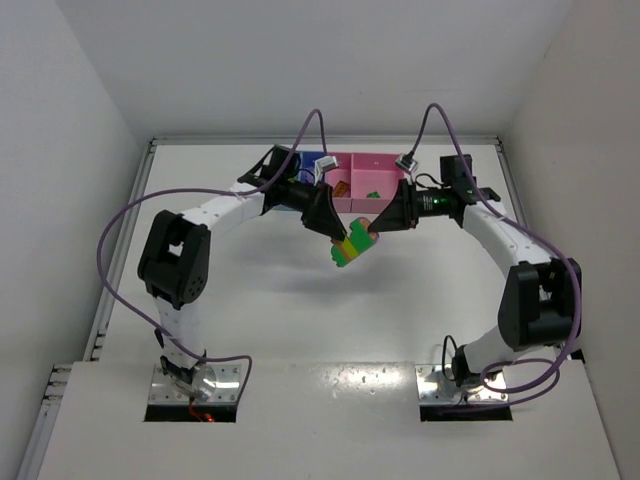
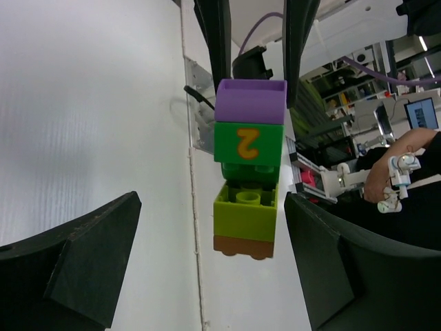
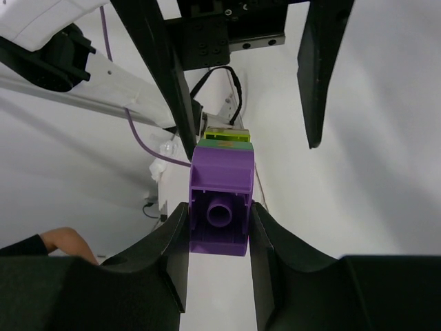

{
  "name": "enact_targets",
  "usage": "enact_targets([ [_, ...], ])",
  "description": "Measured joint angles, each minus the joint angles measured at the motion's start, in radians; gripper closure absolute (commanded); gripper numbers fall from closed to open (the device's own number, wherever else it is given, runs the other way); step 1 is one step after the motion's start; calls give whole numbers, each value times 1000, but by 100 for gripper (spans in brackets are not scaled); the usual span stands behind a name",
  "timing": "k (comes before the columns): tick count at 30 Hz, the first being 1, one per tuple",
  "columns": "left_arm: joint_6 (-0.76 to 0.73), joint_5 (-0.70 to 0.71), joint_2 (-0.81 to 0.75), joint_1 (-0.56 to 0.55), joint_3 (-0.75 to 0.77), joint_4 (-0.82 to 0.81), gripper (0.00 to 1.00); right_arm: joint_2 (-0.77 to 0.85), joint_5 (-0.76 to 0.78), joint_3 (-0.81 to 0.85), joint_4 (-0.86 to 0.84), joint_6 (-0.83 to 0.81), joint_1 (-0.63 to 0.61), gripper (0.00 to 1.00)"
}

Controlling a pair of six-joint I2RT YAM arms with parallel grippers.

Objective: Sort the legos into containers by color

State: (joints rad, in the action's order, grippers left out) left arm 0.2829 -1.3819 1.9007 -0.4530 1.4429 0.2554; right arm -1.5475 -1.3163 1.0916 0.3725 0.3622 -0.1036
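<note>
White walls (image 1: 80, 100) close in a white table (image 1: 300, 320) on three sides, and we see both arms arched inward so that they meet above its middle. Purple cables (image 1: 120, 225) loop from each arm.

Along the far edge of the table sits the row of containers (image 1: 385, 170). We can make out a blue compartment on the left and two pink ones to its right. An orange piece lies in the narrower pink compartment, and a green piece lies in the wider pink one beside it.

Nearer to us than the containers, a striped clump (image 1: 350, 245) of legos hangs in the air between the two hands, clear of the table. From the left wrist we read its layers: a purple brick (image 2: 251, 101) at the top, a dark green one marked with an orange figure, a lime green one, and an orange-brown one at the bottom.

The right hand (image 3: 219, 227) is clenched on the purple brick, with a finger pressed against each of its sides. The rest of the clump juts out beyond it.

The left hand (image 1: 335, 232) is released. Its fingers (image 2: 89, 262) stand wide apart on either side of the lower bricks, with a clear gap on both sides and no contact with the clump.

At the edge of the left wrist view we notice a person's forearm (image 2: 400, 165) beyond the table.
</note>
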Motion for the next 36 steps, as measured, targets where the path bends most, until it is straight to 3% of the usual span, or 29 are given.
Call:
enact_targets([
  [12, -15, -54, 16, -59, 57, 8, 10, 8, -1, 3, -7, 4, -28, 100],
  [17, -17, -68, 18, -85, 60, 14, 22, 9, -1, 3, -23, 5, -30, 100],
  [20, -19, -74, 30, -97, 68, 19, 33, 9, -2, 3, -32, 8, -31, 100],
  [23, -17, -75, 45, -105, 72, 24, 56, 9, -2, 3, -36, 9, -31, 100],
  [24, -15, -81, 49, -105, 74, 27, 77, 9, 2, 3, -37, 7, -31, 100],
  [26, -8, -89, 50, -108, 77, 35, 97, 9, 2, 3, -41, 3, -31, 100],
  [36, 5, -72, 48, -112, 66, 1, 100, 2, -5, 11, -48, 8, -4, 100],
])
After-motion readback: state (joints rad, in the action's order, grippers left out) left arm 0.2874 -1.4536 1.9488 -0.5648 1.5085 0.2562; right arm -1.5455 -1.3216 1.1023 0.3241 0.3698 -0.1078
